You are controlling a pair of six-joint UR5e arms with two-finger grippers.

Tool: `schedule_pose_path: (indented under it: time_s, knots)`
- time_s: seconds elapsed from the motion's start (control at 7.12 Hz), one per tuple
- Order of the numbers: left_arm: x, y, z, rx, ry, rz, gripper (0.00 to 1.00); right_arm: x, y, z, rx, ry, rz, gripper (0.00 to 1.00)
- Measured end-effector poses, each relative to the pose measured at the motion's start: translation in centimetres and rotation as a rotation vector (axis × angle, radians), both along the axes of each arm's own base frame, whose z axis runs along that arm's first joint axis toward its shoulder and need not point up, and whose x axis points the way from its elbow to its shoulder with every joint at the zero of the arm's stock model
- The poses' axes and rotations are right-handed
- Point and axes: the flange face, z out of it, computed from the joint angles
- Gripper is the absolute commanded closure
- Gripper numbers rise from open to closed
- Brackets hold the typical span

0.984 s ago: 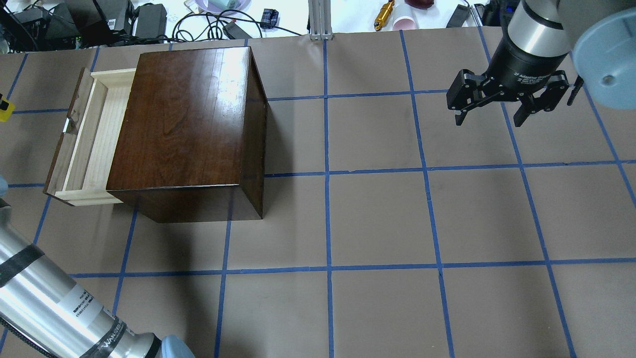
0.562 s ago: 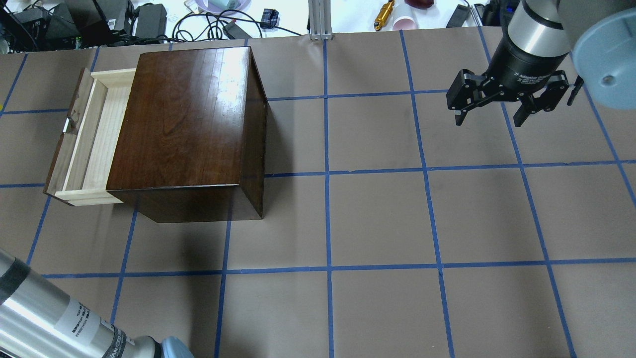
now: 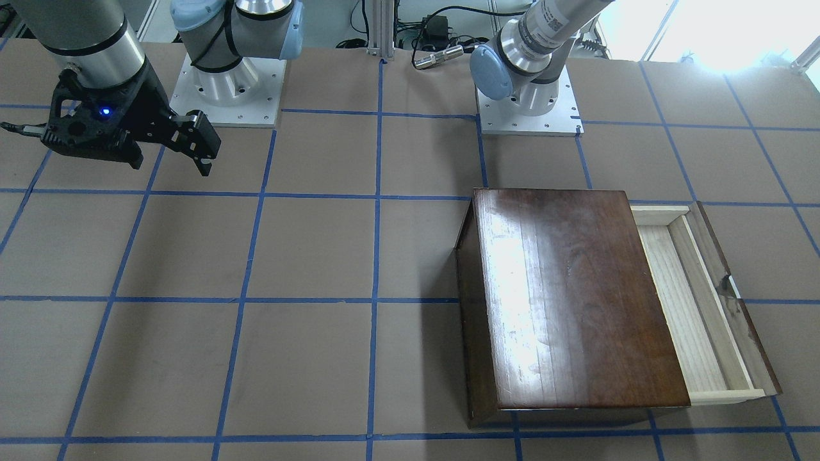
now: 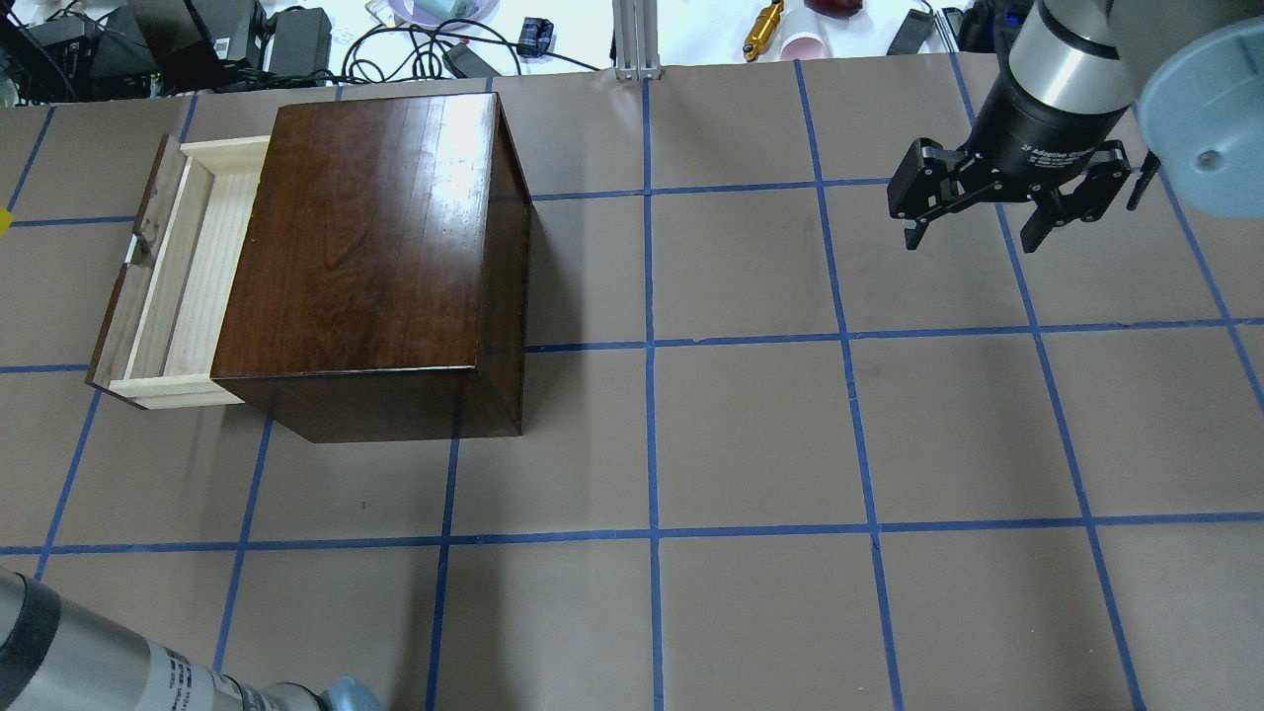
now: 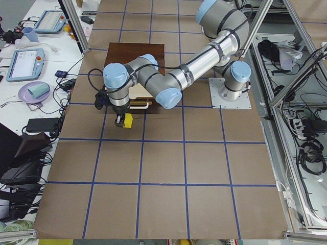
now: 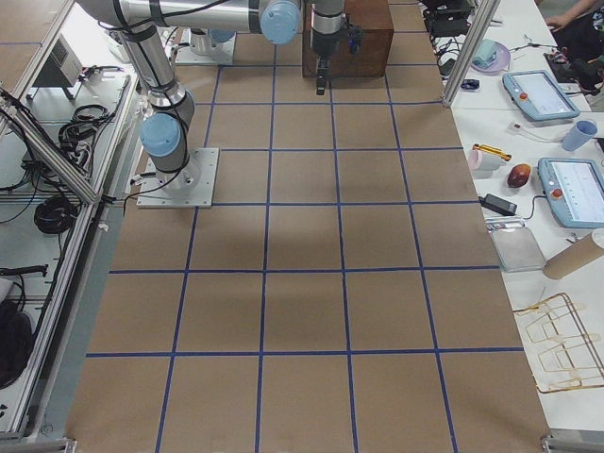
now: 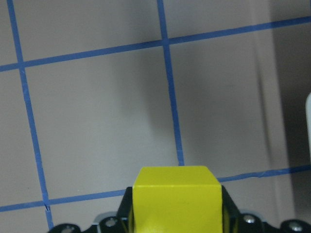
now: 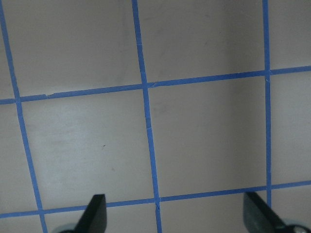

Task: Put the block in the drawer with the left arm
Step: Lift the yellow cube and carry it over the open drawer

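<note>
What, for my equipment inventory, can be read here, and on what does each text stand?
"2F Adaptive G...": white print on the body of the right gripper; the end is blurred.
White sticker on the left arm: too blurred to read.
Coded label on that arm, front-facing view: too small to read.
Nothing else is legible.

Clutter beside a taped worktop
Blue tape grids the brown worktop; past its far edge lie black cables, a power brick, a pink cup, a purple bowl.
</note>
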Motion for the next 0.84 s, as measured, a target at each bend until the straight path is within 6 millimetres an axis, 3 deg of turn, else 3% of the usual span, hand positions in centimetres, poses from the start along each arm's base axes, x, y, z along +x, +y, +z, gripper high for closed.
schedule_pose_path:
  time_s: [0.42, 0.56, 0.84]
  knots:
    - [-9.9, -0.5, 1.8, -0.007, 0.017, 0.090, 0.57, 0.0, 0.0, 0.0, 0.000, 0.000, 0.000, 0.00]
    - [-12.9, -0.8, 1.3, 0.003, 0.027, 0.117, 0.57, 0.0, 0.0, 0.0, 0.000, 0.000, 0.000, 0.00]
    - [-15.9, -1.5, -1.5, 0.017, 0.043, 0.151, 0.57, 0.0, 0.0, 0.0, 0.000, 0.000, 0.000, 0.00]
